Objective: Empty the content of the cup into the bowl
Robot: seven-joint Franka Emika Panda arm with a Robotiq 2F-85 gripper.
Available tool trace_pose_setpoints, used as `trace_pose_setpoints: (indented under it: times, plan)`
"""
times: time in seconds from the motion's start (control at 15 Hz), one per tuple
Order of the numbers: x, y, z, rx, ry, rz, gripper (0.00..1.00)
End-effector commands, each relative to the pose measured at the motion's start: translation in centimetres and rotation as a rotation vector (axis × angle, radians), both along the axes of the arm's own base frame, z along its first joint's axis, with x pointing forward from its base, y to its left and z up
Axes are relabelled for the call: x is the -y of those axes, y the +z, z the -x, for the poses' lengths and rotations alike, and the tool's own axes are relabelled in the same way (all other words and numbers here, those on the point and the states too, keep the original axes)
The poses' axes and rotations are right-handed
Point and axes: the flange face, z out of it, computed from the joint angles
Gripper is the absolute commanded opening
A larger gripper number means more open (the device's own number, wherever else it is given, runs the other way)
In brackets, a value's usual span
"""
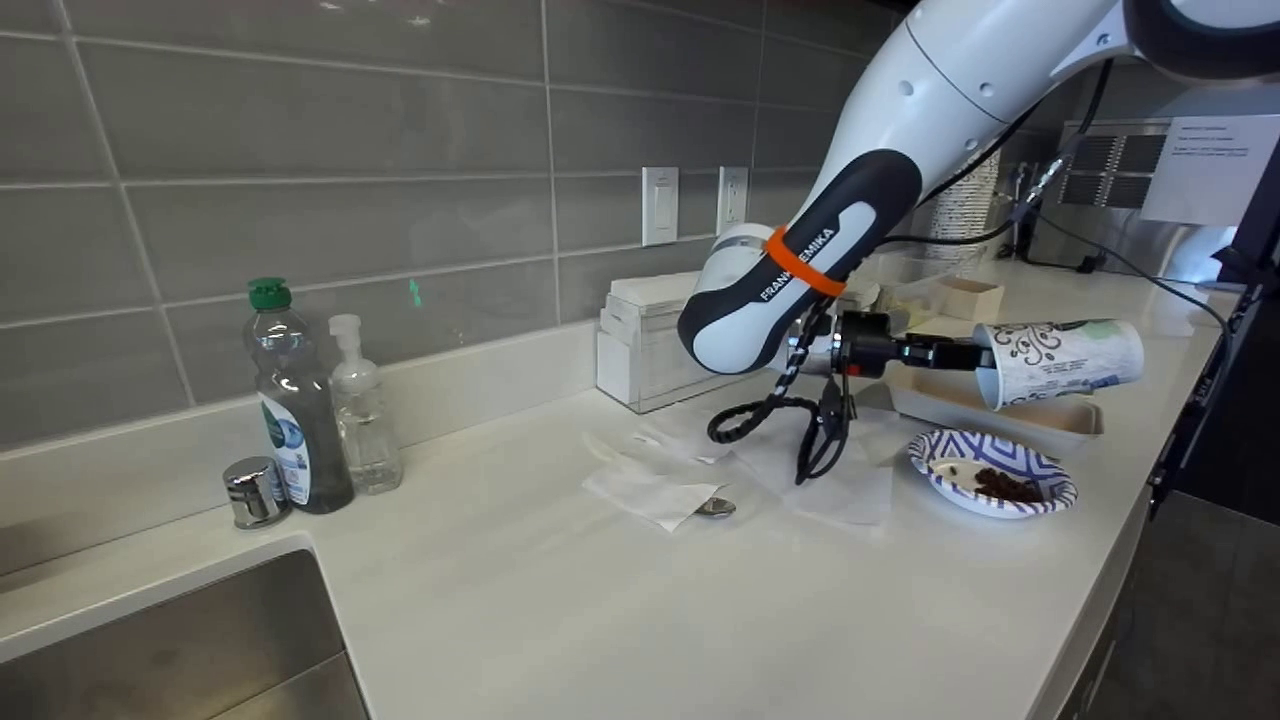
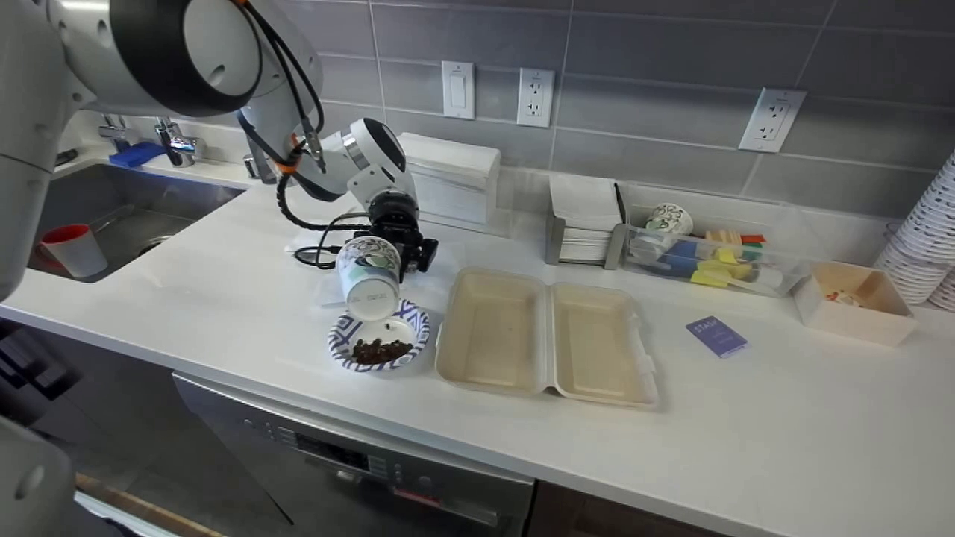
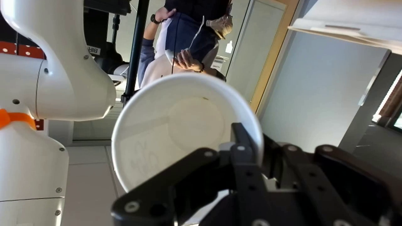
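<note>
Sideways over the bowl [image 1: 988,446] hung the cup [image 1: 1070,362], your gripper [image 3: 257,140] clamped on its wall; dark bits [image 1: 1005,486] lay in the bowl.

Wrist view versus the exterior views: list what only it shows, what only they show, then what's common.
Only the wrist view: the inside floor of the cup, with a speck near its edge, and part of a person.
Only the exterior views: the bowl with dark pieces in it, and a light switch.
Shared: the cup, the end effector clamped on its wall, and the white arm.
</note>
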Motion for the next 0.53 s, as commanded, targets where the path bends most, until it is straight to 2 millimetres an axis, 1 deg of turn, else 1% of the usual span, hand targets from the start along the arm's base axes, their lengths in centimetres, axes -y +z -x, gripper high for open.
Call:
trace_pose_setpoints:
  times: [0.0,0.33,0.47]
  plan:
    - [-0.2,-0.5,-0.1,-0.027,-0.010,0.063,0.02]
    - [0.1,-0.8,0.3,-0.032,-0.014,0.096,0.02]
    - [-0.4,0.4,0.1,0.006,-0.002,0.116,0.02]
